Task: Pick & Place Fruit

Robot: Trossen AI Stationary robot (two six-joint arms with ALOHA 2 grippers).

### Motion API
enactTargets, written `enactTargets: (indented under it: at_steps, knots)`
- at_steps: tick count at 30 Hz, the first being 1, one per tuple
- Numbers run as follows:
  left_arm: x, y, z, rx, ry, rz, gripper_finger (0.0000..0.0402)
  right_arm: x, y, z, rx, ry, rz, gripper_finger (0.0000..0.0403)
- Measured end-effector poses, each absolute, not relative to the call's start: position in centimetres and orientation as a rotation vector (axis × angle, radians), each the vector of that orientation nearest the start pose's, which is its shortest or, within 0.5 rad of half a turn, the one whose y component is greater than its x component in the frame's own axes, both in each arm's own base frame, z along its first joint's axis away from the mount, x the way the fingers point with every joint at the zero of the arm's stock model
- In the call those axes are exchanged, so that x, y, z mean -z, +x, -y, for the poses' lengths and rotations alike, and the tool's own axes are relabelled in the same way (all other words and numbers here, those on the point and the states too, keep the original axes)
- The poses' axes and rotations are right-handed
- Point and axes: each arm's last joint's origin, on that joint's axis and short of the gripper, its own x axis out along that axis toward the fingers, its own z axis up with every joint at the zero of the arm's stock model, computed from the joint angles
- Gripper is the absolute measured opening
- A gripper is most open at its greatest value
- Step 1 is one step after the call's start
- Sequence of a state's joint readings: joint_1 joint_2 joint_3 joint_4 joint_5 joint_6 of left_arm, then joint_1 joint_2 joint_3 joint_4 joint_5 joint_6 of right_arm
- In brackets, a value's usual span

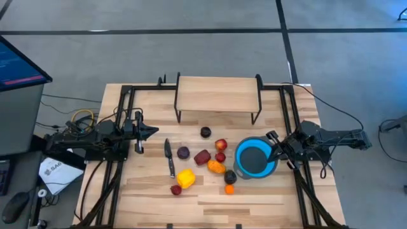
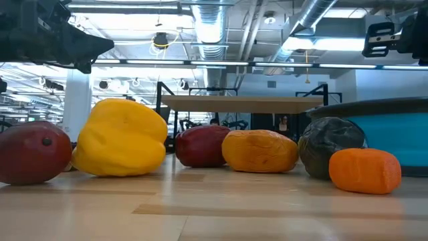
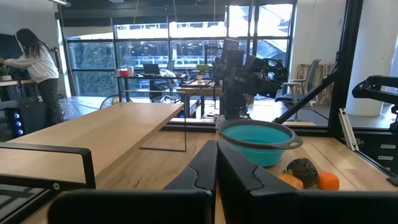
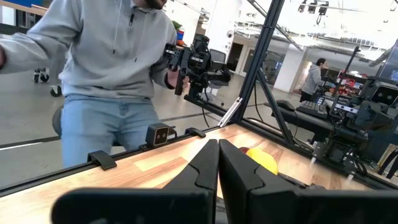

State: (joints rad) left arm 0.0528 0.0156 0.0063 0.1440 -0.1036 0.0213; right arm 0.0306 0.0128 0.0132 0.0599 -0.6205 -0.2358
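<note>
Nine or so fruit (image 1: pixel 202 157) are counted loose on the table (image 1: pixel 254 203), all beside the bowl (image 1: pixel 255 158) on its left-arm side, none inside it. Nearest the front lie the red, yellow (image 1: pixel 186 179) and orange pieces; the black one lies farthest back. Both grippers are shut and empty: the right gripper (image 1: pixel 275 145) at the bowl's rim, the left gripper (image 1: pixel 151 131) well apart from it. A first pick is judged pending; jaws should be opened before descent and closed across a fruit's short width. The orange-yellow fruit (image 1: pixel 216 167) lies with its long axis angled toward the bowl.
</note>
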Motion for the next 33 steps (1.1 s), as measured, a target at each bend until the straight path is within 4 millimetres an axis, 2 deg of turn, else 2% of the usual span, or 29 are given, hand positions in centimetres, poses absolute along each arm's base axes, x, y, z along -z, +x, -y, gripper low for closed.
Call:
enactTargets:
  at_steps: [8, 12, 18, 24, 33]
  knots:
    - [-17.9, 9.7, -0.8, -0.158, 0.018, 0.14, 0.0002, -17.2, 9.2, -2.0, -0.64, -0.256, 0.139, 0.0006]
    - [-17.9, 9.7, -0.8, -0.158, 0.017, 0.144, 0.0002, -17.2, 9.2, -2.0, -0.628, -0.415, 0.192, 0.0006]
    - [-18.0, 9.7, -0.8, -0.158, 0.017, 0.148, 0.0002, -17.2, 9.2, -2.0, -0.618, -0.523, 0.228, 0.0006]
    - [-18.0, 9.7, -0.8, -0.158, 0.017, 0.155, 0.0002, -17.5, 9.1, -2.1, -0.637, -0.453, 0.236, 0.0006]
    - [-18.0, 9.7, -0.8, -0.158, 0.014, 0.156, 0.0002, -19.8, 8.6, -2.2, -0.634, -0.35, 0.431, 0.0006]
